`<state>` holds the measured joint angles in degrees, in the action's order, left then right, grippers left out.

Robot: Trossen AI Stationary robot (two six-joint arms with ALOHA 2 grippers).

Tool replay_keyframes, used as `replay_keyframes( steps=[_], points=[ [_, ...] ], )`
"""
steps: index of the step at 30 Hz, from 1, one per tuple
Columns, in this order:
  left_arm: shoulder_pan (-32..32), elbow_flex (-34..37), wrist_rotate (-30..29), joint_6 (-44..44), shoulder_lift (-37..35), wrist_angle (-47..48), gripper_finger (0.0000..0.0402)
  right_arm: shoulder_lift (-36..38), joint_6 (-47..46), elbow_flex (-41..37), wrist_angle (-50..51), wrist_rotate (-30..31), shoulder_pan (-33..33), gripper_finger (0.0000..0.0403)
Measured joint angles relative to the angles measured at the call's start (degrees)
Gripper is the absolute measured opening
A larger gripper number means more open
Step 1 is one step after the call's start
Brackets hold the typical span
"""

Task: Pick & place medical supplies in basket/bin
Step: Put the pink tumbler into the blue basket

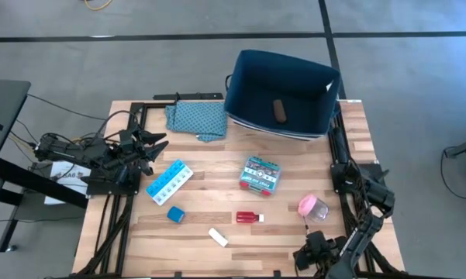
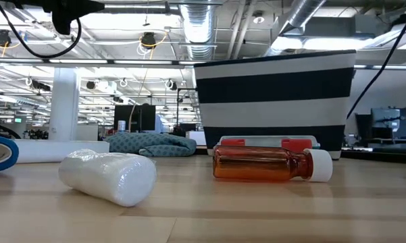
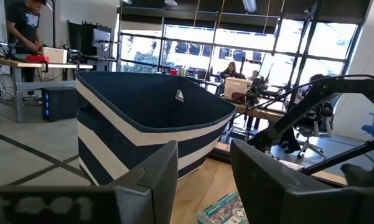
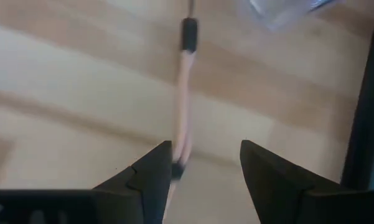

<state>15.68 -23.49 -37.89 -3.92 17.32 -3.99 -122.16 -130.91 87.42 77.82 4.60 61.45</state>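
Note:
The navy bin with white stripes [image 1: 283, 93] stands at the table's far side, and a brown oblong [image 1: 279, 111] lies on its floor. On the wood lie the blue-white pill organizer [image 1: 170, 180], the teal-red box [image 1: 260, 175], the red white-capped bottle [image 1: 249, 218], the blue cube [image 1: 175, 214], the white tube [image 1: 218, 237] and the clear pink-lidded jar [image 1: 313, 207]. My left gripper [image 1: 151, 143] waits open at the left edge, facing the bin [image 3: 149, 118]. My right gripper [image 1: 306, 256] hangs open at the near right corner, just above a thin pale cord.
A teal patterned folded cloth [image 1: 195, 118] lies left of the bin. A thin pale cord with dark ends [image 4: 183, 93] lies on the wood ahead of my right gripper's fingers. Black frame rails run along both table sides. The low view shows the tube [image 2: 108, 175] and bottle [image 2: 270, 164] nearest.

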Motion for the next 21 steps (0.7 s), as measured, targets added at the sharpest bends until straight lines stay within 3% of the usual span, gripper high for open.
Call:
replay_keyframes(
  steps=[5, 16, 21],
  points=[
    [0.0, 0.0, 0.0, 0.0, 0.0, 0.0, 0.0138, 0.2, 1.0, -5.7, -4.9, 3.6, -1.4, 0.0172],
    [0.0, 0.0, -0.5, 0.0, 0.0, -0.6, 0.0138, 0.5, 3.4, -6.6, -3.1, 10.5, -3.1, 0.0154],
    [0.0, 0.0, -0.5, -0.1, 0.0, -0.5, 0.0138, -1.0, 5.0, -8.9, -7.1, 9.4, -4.5, 0.0140]
  ],
)
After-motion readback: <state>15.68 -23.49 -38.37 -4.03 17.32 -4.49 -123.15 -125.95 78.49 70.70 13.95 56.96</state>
